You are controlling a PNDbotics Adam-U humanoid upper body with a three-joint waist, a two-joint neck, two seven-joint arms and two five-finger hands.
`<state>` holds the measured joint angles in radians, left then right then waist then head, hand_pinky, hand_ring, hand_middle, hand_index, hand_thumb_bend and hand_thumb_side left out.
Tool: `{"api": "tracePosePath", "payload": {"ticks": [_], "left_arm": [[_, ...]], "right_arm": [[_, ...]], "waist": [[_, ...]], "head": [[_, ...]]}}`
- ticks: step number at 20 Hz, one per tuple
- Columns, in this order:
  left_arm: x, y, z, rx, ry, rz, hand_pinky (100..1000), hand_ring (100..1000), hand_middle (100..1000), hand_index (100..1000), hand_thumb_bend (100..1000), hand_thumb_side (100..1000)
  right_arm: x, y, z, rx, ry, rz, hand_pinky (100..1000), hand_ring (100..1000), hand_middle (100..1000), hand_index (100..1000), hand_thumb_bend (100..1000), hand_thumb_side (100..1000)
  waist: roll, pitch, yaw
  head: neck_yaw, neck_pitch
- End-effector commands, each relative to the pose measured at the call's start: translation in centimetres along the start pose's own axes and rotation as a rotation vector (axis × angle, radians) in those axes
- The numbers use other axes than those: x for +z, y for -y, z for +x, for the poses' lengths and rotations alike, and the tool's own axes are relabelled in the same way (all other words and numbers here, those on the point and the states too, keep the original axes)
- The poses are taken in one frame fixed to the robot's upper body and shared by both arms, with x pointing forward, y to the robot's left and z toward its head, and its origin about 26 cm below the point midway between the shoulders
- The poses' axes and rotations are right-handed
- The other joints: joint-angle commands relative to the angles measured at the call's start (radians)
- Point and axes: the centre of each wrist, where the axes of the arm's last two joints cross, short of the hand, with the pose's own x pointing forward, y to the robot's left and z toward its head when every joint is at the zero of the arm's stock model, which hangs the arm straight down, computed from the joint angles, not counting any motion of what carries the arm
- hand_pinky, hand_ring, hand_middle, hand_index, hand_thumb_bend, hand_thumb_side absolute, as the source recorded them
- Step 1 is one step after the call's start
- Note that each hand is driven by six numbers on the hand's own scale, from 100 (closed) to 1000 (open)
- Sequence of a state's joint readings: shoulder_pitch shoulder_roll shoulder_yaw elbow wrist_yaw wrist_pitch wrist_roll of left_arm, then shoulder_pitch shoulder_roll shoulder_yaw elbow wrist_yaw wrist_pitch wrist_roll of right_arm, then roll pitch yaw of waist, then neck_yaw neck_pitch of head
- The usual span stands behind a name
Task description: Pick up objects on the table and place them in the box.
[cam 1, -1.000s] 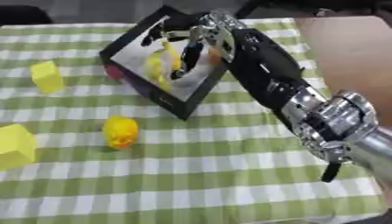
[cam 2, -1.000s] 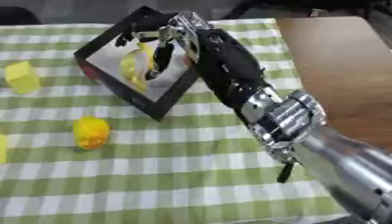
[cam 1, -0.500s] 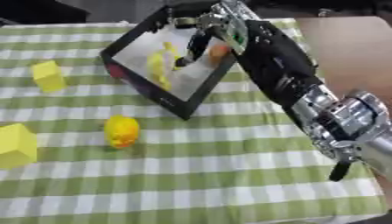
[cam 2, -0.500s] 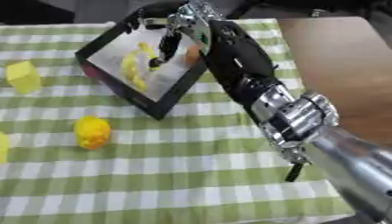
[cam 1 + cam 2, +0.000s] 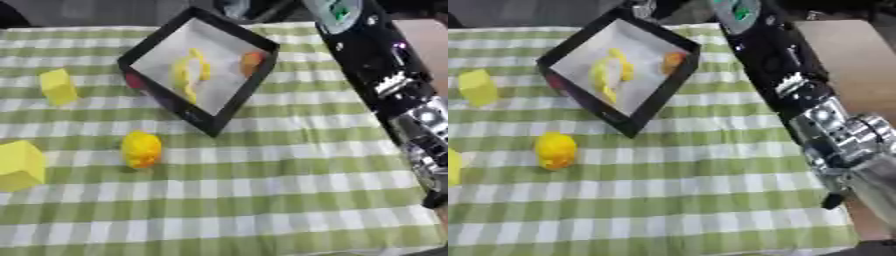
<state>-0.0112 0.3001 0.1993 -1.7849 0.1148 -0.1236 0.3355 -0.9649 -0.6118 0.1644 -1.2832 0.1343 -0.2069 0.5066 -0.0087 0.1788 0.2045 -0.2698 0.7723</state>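
Reaching for the next piece is where trouble looks likeliest: the right arm (image 5: 385, 75) lies along the right side of the cloth with its hand up past the far edge, mostly out of sight, so I cannot tell whether those fingers are apart or curled, and a sweep back down across the box (image 5: 229, 29) could catch its near corner and shove or tip it, since the black rim sits askew on the green checked tablecloth (image 5: 262, 200). A second risk, in my judgement, is the rounded yellow object (image 5: 141, 148) rolling away if nudged from the side (it lies to the left of the box's near corner, apart from it). Counting what remains outside: one rounded yellow object, one small yellow block (image 5: 59, 86) to the left of the box, and one larger yellow block (image 5: 19, 165) at the left edge, so three pieces wait on the cloth. Inside the box lie two things I can make out: a pale yellow curved shape (image 5: 188, 75) and a small orange item (image 5: 251, 61) near the right wall. The left hand shows in neither view
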Motion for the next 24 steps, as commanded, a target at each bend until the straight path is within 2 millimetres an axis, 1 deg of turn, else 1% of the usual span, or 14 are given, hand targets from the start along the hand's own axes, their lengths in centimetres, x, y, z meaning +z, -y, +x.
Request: {"api": "tracePosePath", "payload": {"ticks": [1,4,5,6,9,12,14,15,16,17,18,20,22,24], "left_arm": [[-2.9,-1.3,2.9,-0.117,0.123,-0.087,902,586,678,799,412,597],[-5.2,-1.9,5.2,-0.24,0.187,-0.176,914,608,699,808,431,570],[-5.9,-2.1,5.9,-0.286,0.199,-0.212,920,623,715,819,451,559],[-6.4,-2.3,6.5,-0.325,0.206,-0.244,922,630,722,824,458,557],[-8.0,-2.6,8.2,-0.458,0.204,-0.375,949,690,765,853,498,533],[-9.5,-2.9,9.7,-0.616,0.163,-0.55,952,716,780,864,534,498],[-10.5,-3.1,10.7,-0.695,0.118,-0.664,952,730,783,865,556,460],[-11.1,-3.2,11.1,-0.731,0.093,-0.719,951,746,788,869,582,393],[-11.6,-3.2,11.6,-0.762,0.07,-0.778,953,753,783,870,586,387],[-12.0,-3.2,11.9,-0.788,0.043,-0.835,956,762,794,876,619,349],[-12.3,-3.1,12.1,-0.813,0.015,-0.888,956,764,795,876,621,344],[-12.5,-2.8,12.4,-0.856,-0.036,-0.998,966,789,802,870,669,270],[-12.5,-2.3,12.5,-0.89,-0.075,-1.091,966,797,803,866,680,227],[-12.5,-1.7,12.6,-0.923,-0.104,-1.157,966,804,806,866,692,210]], "right_arm": [[3.0,3.3,2.6,-0.068,0.051,-0.104,993,842,742,860,100,443],[5.8,3.7,3.5,-0.16,0.085,-0.192,998,844,742,869,100,413],[6.6,3.7,3.7,-0.187,0.097,-0.225,1000,841,739,869,129,386],[7.3,3.6,4.0,-0.21,0.105,-0.252,1000,841,738,870,137,384],[9.0,3.3,4.4,-0.262,0.11,-0.303,1000,835,731,865,168,359],[10.4,2.7,4.5,-0.28,0.094,-0.329,999,832,727,863,176,352],[10.9,2.4,4.7,-0.286,0.085,-0.34,998,829,724,861,175,350],[11.1,2.2,4.8,-0.287,0.082,-0.342,996,827,723,859,178,350],[11.1,2.1,4.9,-0.288,0.08,-0.342,995,826,722,859,206,336],[11.2,2.0,5.0,-0.288,0.079,-0.34,995,824,720,858,180,351],[11.2,1.9,5.1,-0.287,0.08,-0.337,994,824,720,858,179,351],[11.1,1.7,5.2,-0.287,0.081,-0.33,994,820,716,856,180,353],[11.1,1.5,5.2,-0.289,0.081,-0.325,994,819,715,855,180,354],[11.1,1.4,5.2,-0.293,0.081,-0.32,994,817,712,854,179,357]], "waist": [[0.01,-0.036,-0.007],[0.016,-0.04,-0.02],[0.018,-0.041,-0.025],[0.02,-0.043,-0.028],[0.024,-0.047,-0.036],[0.027,-0.051,-0.044],[0.029,-0.054,-0.049],[0.03,-0.056,-0.053],[0.03,-0.057,-0.056],[0.031,-0.058,-0.06],[0.031,-0.059,-0.064],[0.032,-0.059,-0.072],[0.034,-0.059,-0.076],[0.035,-0.059,-0.079]], "head": [[0.011,-0.002],[0.022,-0.002],[0.03,-0.002],[0.037,-0.002],[0.059,-0.002],[0.07,-0.002],[0.073,-0.002],[0.075,-0.002],[0.077,-0.002],[0.079,-0.002],[0.082,-0.002],[0.088,-0.002],[0.092,-0.002],[0.096,-0.002]]}}
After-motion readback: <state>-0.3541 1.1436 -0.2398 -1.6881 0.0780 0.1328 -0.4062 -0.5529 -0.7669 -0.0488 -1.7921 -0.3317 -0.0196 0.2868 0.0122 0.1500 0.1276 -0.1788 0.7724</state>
